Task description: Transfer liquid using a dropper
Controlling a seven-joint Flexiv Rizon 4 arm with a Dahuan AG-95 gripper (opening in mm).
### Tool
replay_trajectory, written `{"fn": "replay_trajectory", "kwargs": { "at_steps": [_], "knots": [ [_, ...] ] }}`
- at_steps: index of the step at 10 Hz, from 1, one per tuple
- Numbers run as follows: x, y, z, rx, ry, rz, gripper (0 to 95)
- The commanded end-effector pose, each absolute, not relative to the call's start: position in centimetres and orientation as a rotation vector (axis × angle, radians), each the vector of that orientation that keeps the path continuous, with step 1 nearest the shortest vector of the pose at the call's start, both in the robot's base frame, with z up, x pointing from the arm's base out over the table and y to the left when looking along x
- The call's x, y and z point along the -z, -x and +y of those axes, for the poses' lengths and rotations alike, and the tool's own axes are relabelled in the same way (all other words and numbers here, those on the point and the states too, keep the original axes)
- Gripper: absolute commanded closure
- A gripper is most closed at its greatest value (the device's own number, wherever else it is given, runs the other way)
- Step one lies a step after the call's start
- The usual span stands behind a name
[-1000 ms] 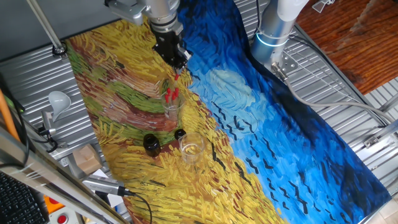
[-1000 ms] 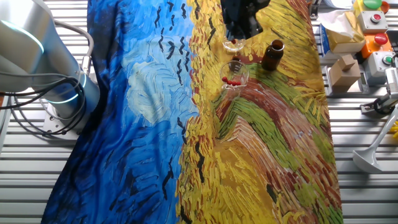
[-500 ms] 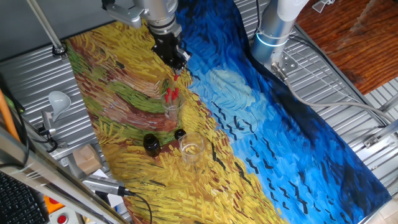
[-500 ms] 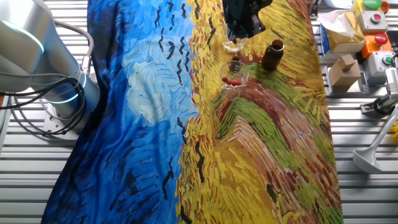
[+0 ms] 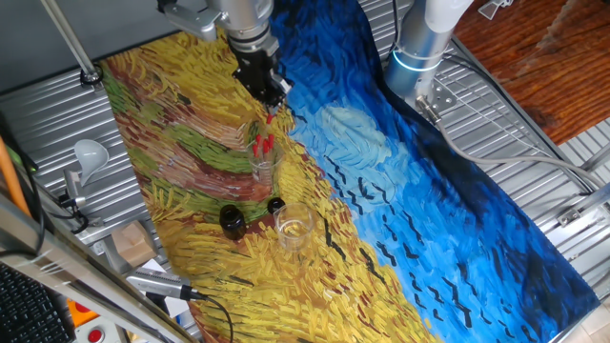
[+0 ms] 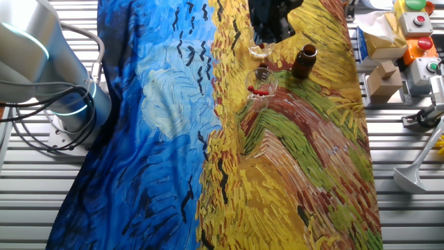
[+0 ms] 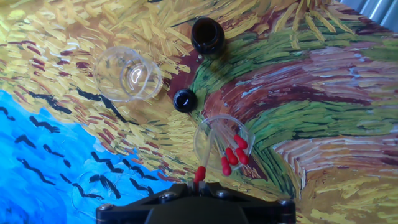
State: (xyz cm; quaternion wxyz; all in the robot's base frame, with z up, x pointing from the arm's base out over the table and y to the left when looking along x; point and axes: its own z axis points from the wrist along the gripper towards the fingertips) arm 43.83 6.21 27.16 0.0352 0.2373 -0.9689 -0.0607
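At the fingers (image 7: 198, 185), the dropper (image 7: 200, 173) is pinched.

Two clear glasses (image 7: 127, 74) (image 7: 222, 144), one brown bottle (image 7: 208, 36), one black cap (image 7: 184, 100), five or so red-bulbed droppers (image 7: 231, 156).

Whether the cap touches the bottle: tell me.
Apart. The hand view shows bare cloth between the cap and the bottle.
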Motion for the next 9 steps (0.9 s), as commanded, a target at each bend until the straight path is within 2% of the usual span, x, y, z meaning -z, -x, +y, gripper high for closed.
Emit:
{"fn": "replay_trajectory", "kwargs": {
  "at_steps": [1,7,9],
  "knots": [
    [-27.1,-43.7,6.3,0.189,-0.708,-2.987,95.0],
    [-27.1,-43.3,6.7,0.188,-0.718,-2.988,95.0],
    [-27.0,-44.2,7.6,0.192,-0.686,-2.999,95.0]
  ]
}}
